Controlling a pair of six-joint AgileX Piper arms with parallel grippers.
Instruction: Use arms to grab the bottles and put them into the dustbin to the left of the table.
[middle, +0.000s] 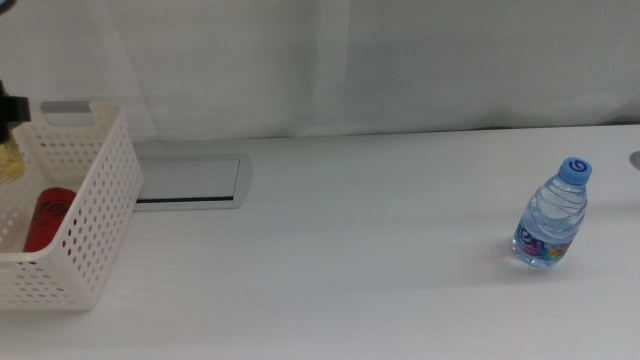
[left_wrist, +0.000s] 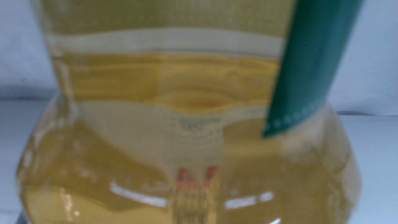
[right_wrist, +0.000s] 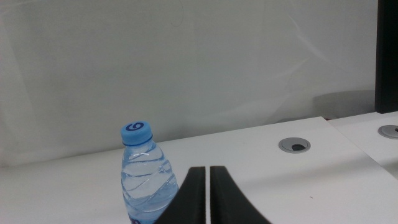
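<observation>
The white perforated dustbin (middle: 95, 190) stands at the table's left end. A slim red can (middle: 48, 218) lies inside it. My left gripper (middle: 10, 108) shows at the picture's left edge over the dustbin, shut on the yellow-liquid bottle (middle: 10, 162), which hangs below it. That bottle fills the left wrist view (left_wrist: 186, 149) with its green band (left_wrist: 311, 62); the jaws are hidden there. The clear blue-capped water bottle (middle: 552, 215) stands upright at the table's right. My right gripper (right_wrist: 207, 186) is shut and empty, close beside the water bottle (right_wrist: 144, 183).
A flat grey panel (middle: 190, 180) is set into the white table (middle: 350, 260) just right of the dustbin. A round grey cable hole (right_wrist: 294, 145) lies near the table's far right edge. A white curtain hangs behind.
</observation>
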